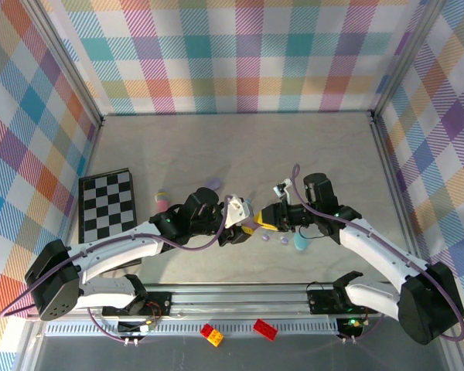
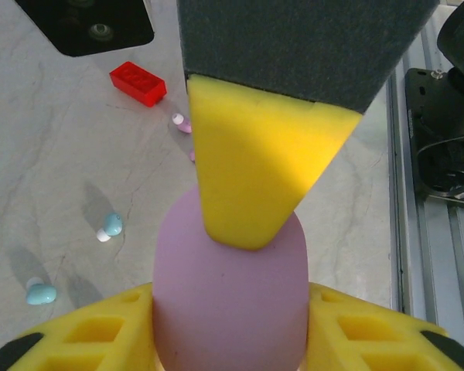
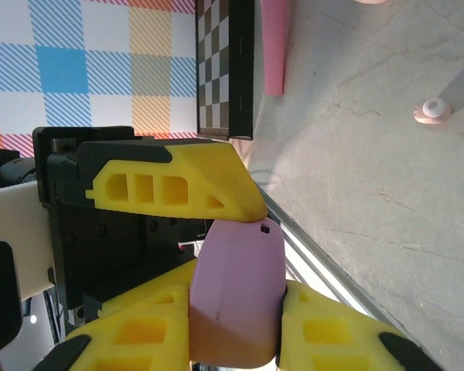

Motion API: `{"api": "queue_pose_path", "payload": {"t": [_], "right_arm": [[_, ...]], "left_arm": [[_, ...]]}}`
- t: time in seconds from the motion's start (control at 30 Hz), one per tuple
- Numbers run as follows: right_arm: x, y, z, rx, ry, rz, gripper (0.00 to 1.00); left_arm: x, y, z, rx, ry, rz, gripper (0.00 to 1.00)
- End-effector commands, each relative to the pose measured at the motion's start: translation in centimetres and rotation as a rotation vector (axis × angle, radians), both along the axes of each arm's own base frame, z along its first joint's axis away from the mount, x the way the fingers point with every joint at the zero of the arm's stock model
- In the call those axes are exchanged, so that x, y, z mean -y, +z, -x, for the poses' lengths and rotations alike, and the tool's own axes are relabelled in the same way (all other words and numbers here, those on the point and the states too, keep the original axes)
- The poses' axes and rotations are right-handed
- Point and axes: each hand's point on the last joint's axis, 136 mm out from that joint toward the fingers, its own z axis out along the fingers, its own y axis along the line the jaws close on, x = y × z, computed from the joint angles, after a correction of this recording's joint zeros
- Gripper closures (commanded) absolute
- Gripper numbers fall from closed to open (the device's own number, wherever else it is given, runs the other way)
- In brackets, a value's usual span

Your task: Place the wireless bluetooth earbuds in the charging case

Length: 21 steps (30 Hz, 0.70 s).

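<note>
A lavender charging case (image 2: 230, 270) hangs above the table between both grippers. My left gripper (image 2: 230, 301) is shut on its sides, with a yellow finger (image 2: 251, 170) of the right gripper pressing on its top. My right gripper (image 3: 236, 290) is shut on the same lavender case (image 3: 240, 294), and the left gripper's finger (image 3: 178, 185) touches its end. In the top view the left gripper (image 1: 242, 222) and right gripper (image 1: 263, 219) meet at mid-table. Teal earbuds (image 2: 110, 226) (image 2: 41, 293) and a pink earbud (image 2: 182, 122) lie loose on the table. Two lavender earbuds (image 1: 265, 239) lie below the right gripper.
A teal case (image 1: 300, 242) sits by the lavender buds. A checkerboard (image 1: 107, 204) lies at the left, with a long pink stick (image 3: 272, 46) beside it. A red brick (image 2: 138, 83) lies on the table. Two bricks (image 1: 265, 328) (image 1: 211, 334) lie by the front rail.
</note>
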Motion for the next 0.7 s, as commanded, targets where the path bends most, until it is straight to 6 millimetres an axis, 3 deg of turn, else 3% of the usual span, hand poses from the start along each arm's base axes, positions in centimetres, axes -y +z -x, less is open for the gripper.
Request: {"api": "queue_pose_path", "payload": {"t": [0.0,0.1,0.2,0.4,0.67], "right_arm": [[-0.1,0.7,-0.3,-0.004,-0.007,0.001,0.78],[0.4,1.0,-1.4,-0.022,-0.066,-0.031,0.79],[1.2,2.4,-2.7,-0.022,-0.108,-0.106,0.79],[2.5,6.0,-4.2,0.022,-0.136,-0.216,0.79],[3.1,9.4,-5.0,0.030,-0.155,-0.354,0.79]], "left_arm": [[0.8,2.8,-1.4,0.066,0.032,0.103,0.47],[0.8,3.7,-2.7,0.086,0.110,0.184,0.23],[0.6,5.0,-3.8,0.072,0.157,0.303,0.08],[-0.6,8.3,-4.9,0.097,0.191,0.569,0.04],[0.1,11.1,-3.4,0.222,0.054,0.732,0.07]]}}
